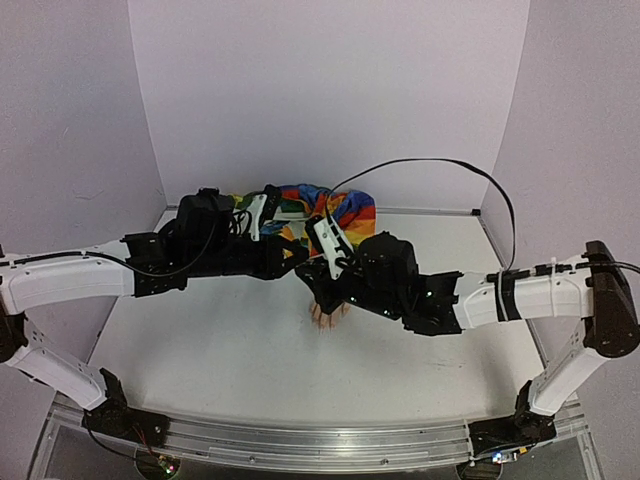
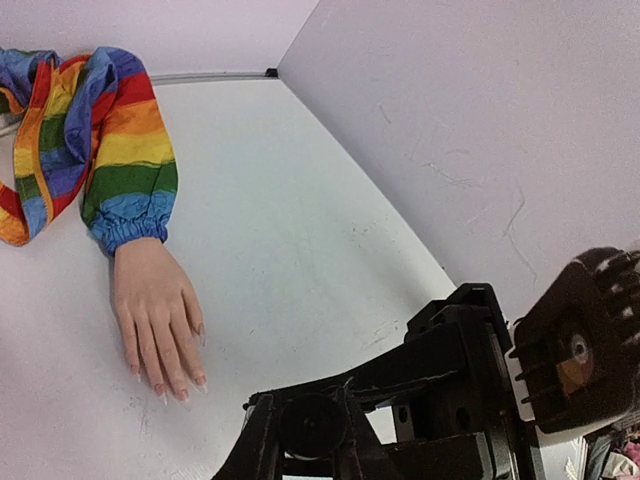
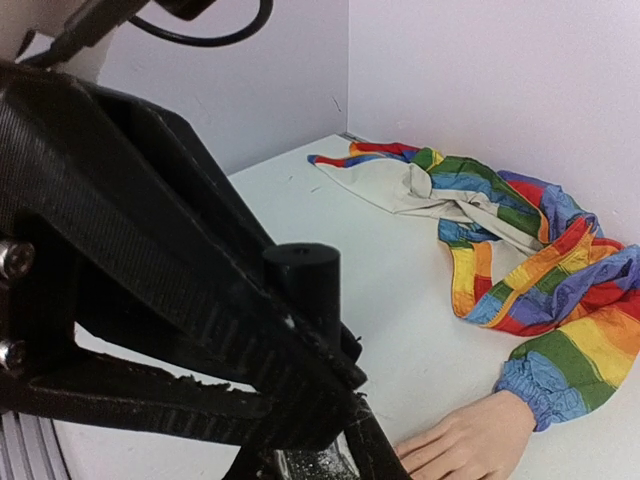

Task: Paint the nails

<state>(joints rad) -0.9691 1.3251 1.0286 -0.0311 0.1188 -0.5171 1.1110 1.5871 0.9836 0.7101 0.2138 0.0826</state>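
Two arms meet over the middle of the white worktop (image 1: 200, 350), each one coming in from its own side. The right gripper (image 1: 322, 238) holds nothing. In the right wrist view a black cylinder that is part of the gripper stands upright above the near finger. The left gripper (image 1: 280, 215) is just beside the right one, toward the far left, and its jaws are drawn together. Whether they pinch something I cannot tell, because in the left wrist view only dark parts crowd the lower edge. The mannequin hand (image 2: 155, 315) lies flat on the worktop, palm down, with the fingers close together and pointing to the near edge. From above it is almost covered by the right gripper, and only the fingertips show under it. The nails (image 2: 183, 392) are at the ends of those fingers, very small and low against the worktop, and both grippers hang above, apart from them. The wrist of the hand goes into a rainbow-striped sleeve (image 2: 125, 150) with a gathered blue cuff, and the rest of this cloth lies crumpled near the back wall (image 1: 330, 90). A black cable (image 1: 450, 163) arches over the right arm.
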